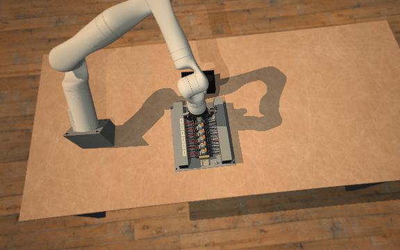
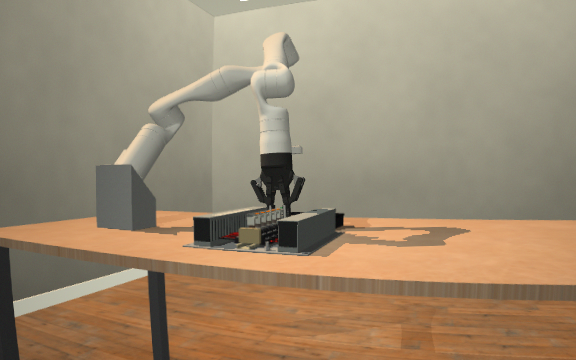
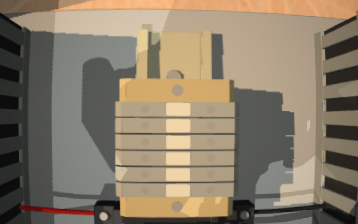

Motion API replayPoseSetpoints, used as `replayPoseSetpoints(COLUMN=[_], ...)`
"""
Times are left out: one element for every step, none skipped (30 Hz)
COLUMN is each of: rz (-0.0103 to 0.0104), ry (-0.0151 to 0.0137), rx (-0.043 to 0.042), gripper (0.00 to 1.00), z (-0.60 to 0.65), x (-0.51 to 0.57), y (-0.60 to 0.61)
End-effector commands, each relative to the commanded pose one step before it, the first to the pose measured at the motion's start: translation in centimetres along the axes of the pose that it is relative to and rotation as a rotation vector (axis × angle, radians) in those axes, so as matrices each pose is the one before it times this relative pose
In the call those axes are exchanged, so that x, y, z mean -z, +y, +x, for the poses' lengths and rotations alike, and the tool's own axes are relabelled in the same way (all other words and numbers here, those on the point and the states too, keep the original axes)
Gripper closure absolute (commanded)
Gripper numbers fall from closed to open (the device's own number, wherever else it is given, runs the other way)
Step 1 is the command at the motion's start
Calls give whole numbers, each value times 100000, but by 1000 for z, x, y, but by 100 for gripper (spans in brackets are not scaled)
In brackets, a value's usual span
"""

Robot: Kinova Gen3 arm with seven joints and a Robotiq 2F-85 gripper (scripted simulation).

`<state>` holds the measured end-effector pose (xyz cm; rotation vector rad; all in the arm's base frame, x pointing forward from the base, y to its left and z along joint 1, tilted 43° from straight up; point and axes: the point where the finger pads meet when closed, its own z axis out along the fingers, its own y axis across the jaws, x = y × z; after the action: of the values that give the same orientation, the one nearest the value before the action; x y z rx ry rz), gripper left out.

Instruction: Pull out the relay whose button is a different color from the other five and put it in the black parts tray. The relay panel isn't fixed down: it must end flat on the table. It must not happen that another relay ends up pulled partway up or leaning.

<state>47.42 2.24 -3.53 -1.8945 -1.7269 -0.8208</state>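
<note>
The grey relay panel [image 1: 217, 163] [image 2: 298, 231] [image 3: 270, 60] lies flat on the table. A row of relays [image 1: 201, 139] [image 2: 265, 216] runs down its middle between two slotted ducts. Most buttons are orange. The back end of the row is right under my gripper [image 1: 197, 117] [image 2: 278, 207]. The gripper points straight down and is open over the row, holding nothing. The black parts tray [image 1: 211, 82] [image 2: 339, 219] stands just behind the panel, partly hidden by my wrist. The wrist view shows grey strips [image 3: 177, 150] between tan end blocks, and no fingers.
The arm's grey base [image 1: 92, 133] [image 2: 123, 197] stands on the table to the left of the panel. The panel's two ducts [image 1: 178, 133] [image 1: 222, 130] flank the gripper closely. A tan end clamp [image 1: 204, 158] [image 3: 175, 52] sits at the panel's front.
</note>
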Motion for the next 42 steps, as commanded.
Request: replayPoseSetpoints(rz=[-109,175,241,295,330,343,331,297,243,177,107,46,7,7,43,101,0,0,167,230,281,315,326,315,282,231,168,102,44,7,7,43,101,0,0,167,230,281,314,326,315,282], ry=[-66,4,4,4,2,0,-2,-4,-4,-4,-3,-1,0,0,1,2,0,0,3,4,3,2,0,-2,-3,-4,-3,-2,-1,0,0,1,2,0,0,3,4,3,2,0,-2,-3], rx=[-8,1,1,1,0,0,0,-1,-1,-1,-1,0,0,0,0,1,0,0,1,1,1,0,0,0,-1,-1,-1,-1,0,0,0,0,1,0,0,1,1,1,1,0,0,-1], gripper=[100,100,100,100,100,100,100,100,100,100,100,100,100,100,100,100,100,100,100,100,100,100,100,100,100,100,100,100,100,100,100,100,100,100,100,100,100,100,100,100,100,100], z=[-32,1,1,1,0,0,0,-1,-1,-1,0,0,0,0,0,0,0,0,0,1,0,0,0,0,0,-1,0,0,0,0,0,0,0,0,0,0,0,0,0,0,0,0], x=[91,0,1,1,1,2,2,2,2,1,1,0,0,0,0,0,0,0,0,0,1,1,1,2,2,1,1,1,0,0,0,0,0,0,0,0,1,1,1,2,2,2], y=[61,5,7,8,9,9,8,7,6,4,3,1,0,0,1,3,0,0,5,7,8,9,9,8,7,6,4,3,1,0,0,1,3,0,0,5,7,8,9,9,8,7])
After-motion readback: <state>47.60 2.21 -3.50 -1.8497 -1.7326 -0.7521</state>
